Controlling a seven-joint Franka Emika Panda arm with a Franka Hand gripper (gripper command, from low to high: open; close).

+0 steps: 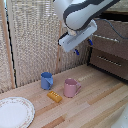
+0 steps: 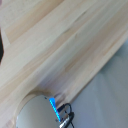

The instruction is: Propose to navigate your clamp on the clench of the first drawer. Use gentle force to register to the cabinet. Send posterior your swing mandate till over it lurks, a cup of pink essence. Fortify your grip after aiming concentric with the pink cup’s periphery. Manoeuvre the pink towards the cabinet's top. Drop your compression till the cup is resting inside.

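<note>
In the exterior view the dark brown cabinet (image 1: 111,50) stands at the right, on the back of the wooden table. Its first drawer (image 1: 112,31) carries a long silver clench (image 1: 107,38). My clamp (image 1: 83,46) hangs in the air to the left of that drawer front. Its blue fingertips (image 1: 76,51) are spread apart, open, with nothing between them. The pink cup (image 1: 71,87) stands upright on the table well below the clamp and apart from it, its loop handle towards the exterior view's right. The wrist view is blurred and shows neither fingers nor cup.
A blue mug (image 1: 46,80) stands left of the pink cup, and an orange block (image 1: 55,96) lies in front of them. A white plate (image 1: 15,111) sits at the front left. A woven screen (image 1: 35,35) backs the table.
</note>
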